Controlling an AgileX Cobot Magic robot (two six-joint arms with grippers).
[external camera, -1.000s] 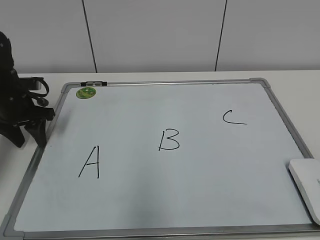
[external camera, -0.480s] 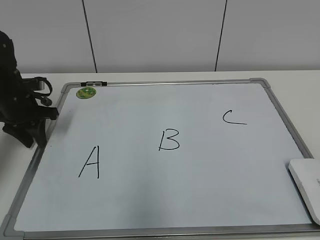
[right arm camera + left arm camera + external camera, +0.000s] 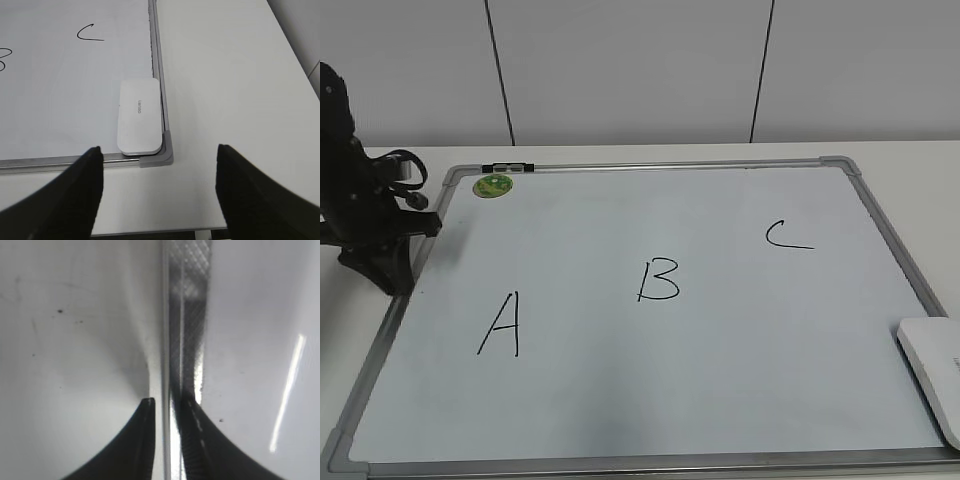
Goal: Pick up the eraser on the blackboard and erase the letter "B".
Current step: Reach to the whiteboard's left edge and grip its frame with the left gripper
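The blackboard (image 3: 720,400), a white board in a thin grey frame, lay flat on the white worktop (image 3: 920,165). Three black handwritten letters stood on it: an "A" (image 3: 500,325) at lower left, the letter "B" (image 3: 658,280) near the centre, and a "C" (image 3: 787,235) at upper right. All three letters were intact and unsmudged. A small round green magnet (image 3: 492,185) sat in the board's upper left corner, just beside a short black-and-white item (image 3: 507,167) on the top frame; its nature could not be determined.

The eraser (image 3: 935,370) lay at the board's lower right, against the right-hand frame and partly cut off by the picture edge in the exterior view. In the right wrist view the eraser (image 3: 139,116) lay flat, long side along the frame, close to the grey corner cap (image 3: 164,152), with small grey lettering on its top face. Nothing touched it.

The right gripper (image 3: 160,192) hung above the bare worktop just outside that corner, its fingers (image 3: 75,200) spread wide and empty, well clear of the eraser.

The left gripper (image 3: 167,437) stood at the board's left edge. Its dark fingers (image 3: 137,445) sat close together on either side of the thin frame rail (image 3: 164,315); whether they pressed on the rail could not be told. In the exterior view the left arm (image 3: 365,215) stood at that same left edge.
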